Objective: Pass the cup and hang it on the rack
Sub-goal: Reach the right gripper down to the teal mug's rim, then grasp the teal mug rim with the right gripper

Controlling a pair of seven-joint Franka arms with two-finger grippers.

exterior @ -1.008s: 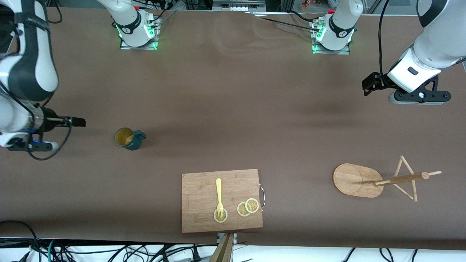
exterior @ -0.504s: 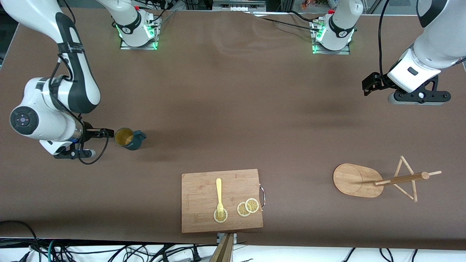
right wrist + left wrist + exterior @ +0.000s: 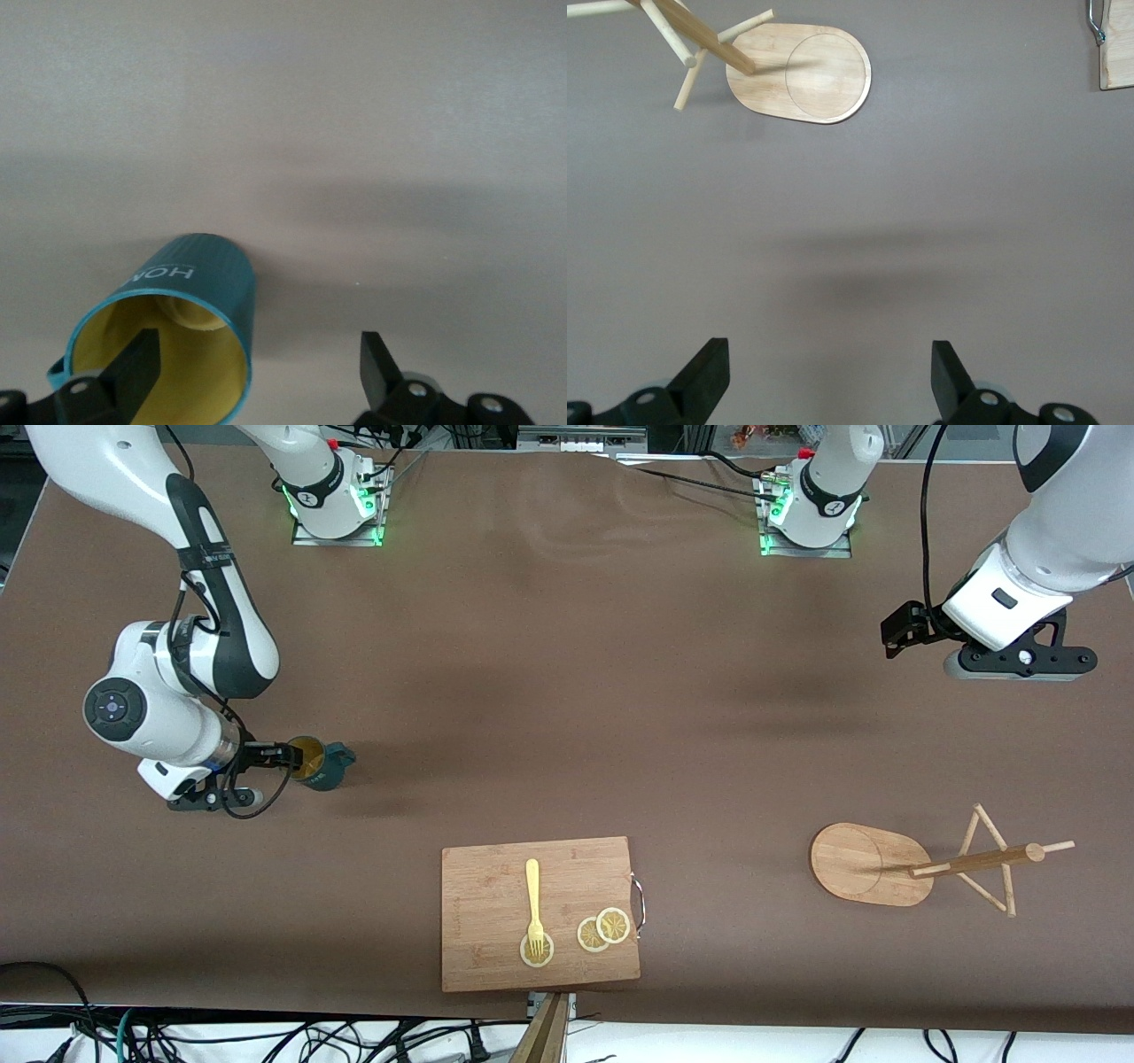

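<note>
The dark teal cup (image 3: 326, 769) with a yellowish inside stands on the brown table toward the right arm's end. My right gripper (image 3: 289, 755) is open at the cup's rim. In the right wrist view the cup (image 3: 202, 282) has one finger (image 3: 133, 372) over its yellow inside and the other finger (image 3: 381, 367) outside it, with the wall between them. The bamboo rack (image 3: 870, 864) stands toward the left arm's end, nearer the front camera. My left gripper (image 3: 893, 636) is open and empty in the air and waits; its wrist view shows the rack (image 3: 802, 62).
A wooden cutting board (image 3: 483, 903) lies near the table's front edge, between cup and rack. It carries a yellow fork (image 3: 533, 899) and lemon slices (image 3: 603, 930). Its corner shows in the left wrist view (image 3: 1116, 53).
My right arm has swung in from the right arm's end of the table, bringing its open gripper to the cup's rim. The cup and the left arm have not moved.
</note>
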